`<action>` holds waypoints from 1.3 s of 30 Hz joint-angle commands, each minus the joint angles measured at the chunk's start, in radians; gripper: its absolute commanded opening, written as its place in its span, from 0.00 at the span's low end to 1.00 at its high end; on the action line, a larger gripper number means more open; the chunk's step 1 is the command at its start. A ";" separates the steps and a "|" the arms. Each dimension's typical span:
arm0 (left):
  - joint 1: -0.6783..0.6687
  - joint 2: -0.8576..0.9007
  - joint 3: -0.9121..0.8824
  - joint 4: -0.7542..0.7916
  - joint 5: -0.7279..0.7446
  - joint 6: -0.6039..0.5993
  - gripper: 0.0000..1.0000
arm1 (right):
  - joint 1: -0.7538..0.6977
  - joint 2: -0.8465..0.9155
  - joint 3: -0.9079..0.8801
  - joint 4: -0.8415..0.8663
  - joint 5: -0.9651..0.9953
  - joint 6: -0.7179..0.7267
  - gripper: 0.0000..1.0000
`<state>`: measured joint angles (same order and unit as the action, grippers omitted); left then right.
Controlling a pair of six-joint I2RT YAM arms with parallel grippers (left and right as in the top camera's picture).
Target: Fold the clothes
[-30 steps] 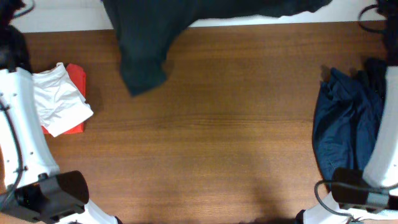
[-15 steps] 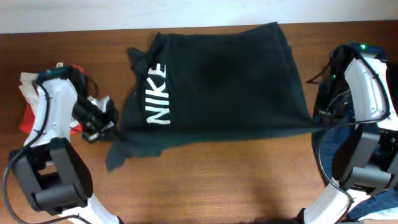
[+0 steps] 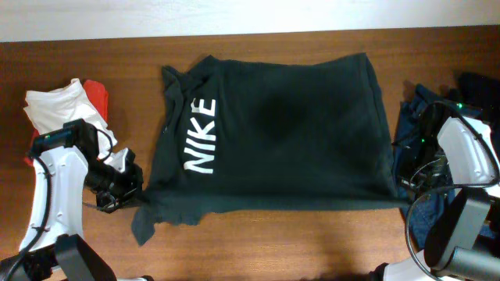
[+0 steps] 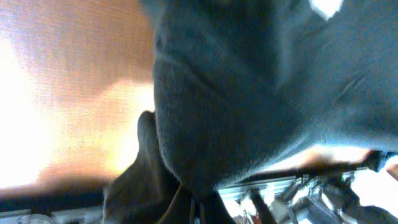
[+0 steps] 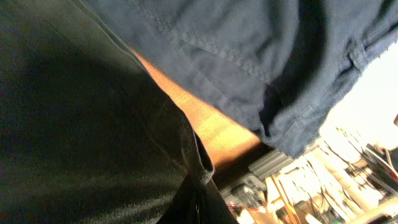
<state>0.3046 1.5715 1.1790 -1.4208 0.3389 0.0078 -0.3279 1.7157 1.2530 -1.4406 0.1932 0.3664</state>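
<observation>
The dark-green T-shirt (image 3: 273, 140) with a white NIKE print lies spread on the table in the overhead view. My left gripper (image 3: 133, 190) is shut on its near-left corner, and the cloth (image 4: 236, 112) fills the left wrist view. My right gripper (image 3: 400, 183) is shut on its near-right corner, where the shirt's hem (image 5: 93, 124) runs into the closed jaws. A navy blue garment (image 3: 426, 133) lies heaped at the right, also in the right wrist view (image 5: 249, 56).
White cloth (image 3: 58, 109) on a red cloth (image 3: 98, 95) lies at the left edge. The brown table (image 3: 273, 242) shows bare wood along the front.
Both grippers have drawn the T-shirt toward the front and lowered it. It now lies flatter and lower on the table than half a second ago.
</observation>
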 commanded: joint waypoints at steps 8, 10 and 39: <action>-0.117 0.066 -0.119 0.838 0.301 -0.153 0.02 | -0.006 -0.007 -0.002 0.668 -0.217 -0.100 0.05; -0.149 0.120 -0.119 0.906 0.301 -0.179 0.05 | -0.005 -0.003 -0.002 0.712 -0.217 -0.100 0.05; -0.171 0.072 -0.178 0.597 -0.653 -0.249 0.00 | 0.142 0.240 -0.010 0.508 -0.073 -0.149 0.20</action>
<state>0.1310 1.6978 0.9592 -0.7563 0.0250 -0.1474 -0.1860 1.9480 1.2434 -0.9264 0.0486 0.2108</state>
